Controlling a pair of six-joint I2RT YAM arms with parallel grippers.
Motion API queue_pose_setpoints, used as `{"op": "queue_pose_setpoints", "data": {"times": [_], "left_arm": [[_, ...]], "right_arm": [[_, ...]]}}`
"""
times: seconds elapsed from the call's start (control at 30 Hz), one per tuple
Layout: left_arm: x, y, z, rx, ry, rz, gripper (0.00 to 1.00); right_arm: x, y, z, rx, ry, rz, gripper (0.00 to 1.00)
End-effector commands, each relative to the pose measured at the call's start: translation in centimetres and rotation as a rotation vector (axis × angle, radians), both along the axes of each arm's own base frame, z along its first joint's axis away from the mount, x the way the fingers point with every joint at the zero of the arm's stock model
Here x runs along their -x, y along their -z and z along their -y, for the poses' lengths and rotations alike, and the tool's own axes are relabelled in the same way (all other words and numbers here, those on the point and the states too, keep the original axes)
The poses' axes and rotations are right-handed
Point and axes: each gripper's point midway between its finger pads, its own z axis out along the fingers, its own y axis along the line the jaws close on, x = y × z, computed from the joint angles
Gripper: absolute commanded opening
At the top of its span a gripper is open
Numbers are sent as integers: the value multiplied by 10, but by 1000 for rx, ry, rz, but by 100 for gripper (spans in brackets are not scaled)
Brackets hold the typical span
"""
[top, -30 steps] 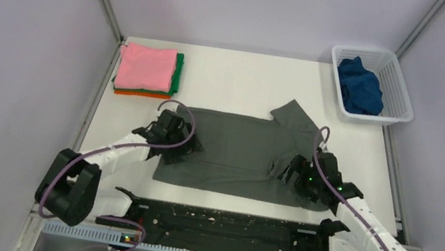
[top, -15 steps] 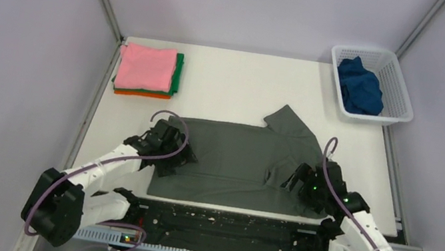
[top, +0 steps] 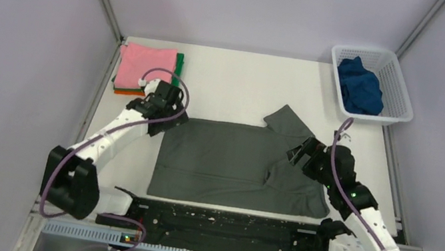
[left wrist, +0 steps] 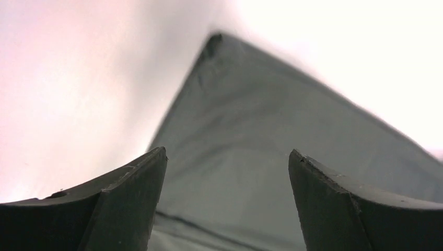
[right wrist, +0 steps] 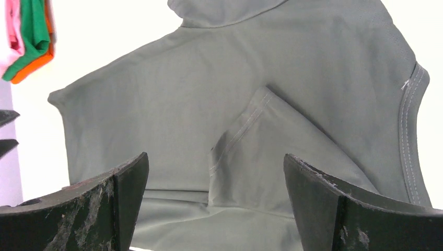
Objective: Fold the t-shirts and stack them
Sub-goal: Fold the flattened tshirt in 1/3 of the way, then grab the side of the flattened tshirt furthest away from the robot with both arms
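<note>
A dark grey t-shirt (top: 227,163) lies spread flat mid-table, one sleeve (top: 285,120) sticking out at the far side and the other sleeve (right wrist: 277,146) folded in over the body. My left gripper (top: 166,120) hangs open over the shirt's far left corner (left wrist: 271,136), nothing between its fingers (left wrist: 130,204). My right gripper (top: 299,154) is open above the shirt's right part (right wrist: 209,99), holding nothing. Pink, green and orange t-shirts (top: 148,68) sit folded in a stack at far left. A dark blue t-shirt (top: 360,85) lies crumpled in the basket.
The white mesh basket (top: 401,93) stands at the far right corner. A black rail (top: 224,223) runs along the near edge between the arm bases. Walls close in the table on the left, right and far sides. The stack's edge (right wrist: 28,42) shows in the right wrist view.
The grey shirt slid a little toward the near edge and now lies still. Both grippers rose off it and moved toward the far side, the left to the far left corner.
</note>
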Motion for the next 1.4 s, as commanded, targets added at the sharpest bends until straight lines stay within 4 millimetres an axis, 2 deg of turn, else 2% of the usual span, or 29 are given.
{"op": "queue_pose_setpoints", "data": {"times": [0.0, 0.07, 0.2, 0.27, 0.5, 0.6, 0.7, 0.77, 0.9, 0.97, 1.0, 1.17, 1.37], "left_arm": [[-37, -3, -37, -133, -76, 1, 86], [-51, 6, -36, -95, -62, -32, 76], [-73, 33, -49, -126, -97, -110, 67], [-83, 41, -51, -126, -109, -158, 62], [-99, 64, -41, -91, -86, -195, 59], [-97, 68, -34, -66, -61, -230, 55], [-93, 72, -32, -51, -56, -247, 41], [-89, 77, -30, -42, -56, -262, 39], [-77, 84, -28, -22, -52, -289, 23], [-72, 87, -27, -15, -48, -296, 5], [-70, 86, -27, -12, -47, -296, 0], [-66, 80, -21, 16, -20, -273, 0], [-69, 63, -19, 28, 3, -229, 0]], "right_arm": [[-19, -20, -1, 47, -17, 94, 99], [-21, -17, 0, 64, -17, 88, 99], [-23, -9, 1, 96, -28, 74, 99], [-23, -5, 2, 112, -33, 64, 99], [-21, 7, 6, 143, -34, 45, 99], [-21, 11, 8, 158, -28, 38, 99], [-22, 15, 12, 173, -14, 27, 99], [-23, 19, 14, 186, -3, 15, 99], [-26, 21, 17, 208, 15, 2, 99], [-29, 24, 20, 218, 36, -10, 99], [-30, 25, 21, 224, 47, -16, 99], [-47, 25, 20, 220, 95, -23, 99], [-101, -4, 9, 290, 82, 37, 99]]}}
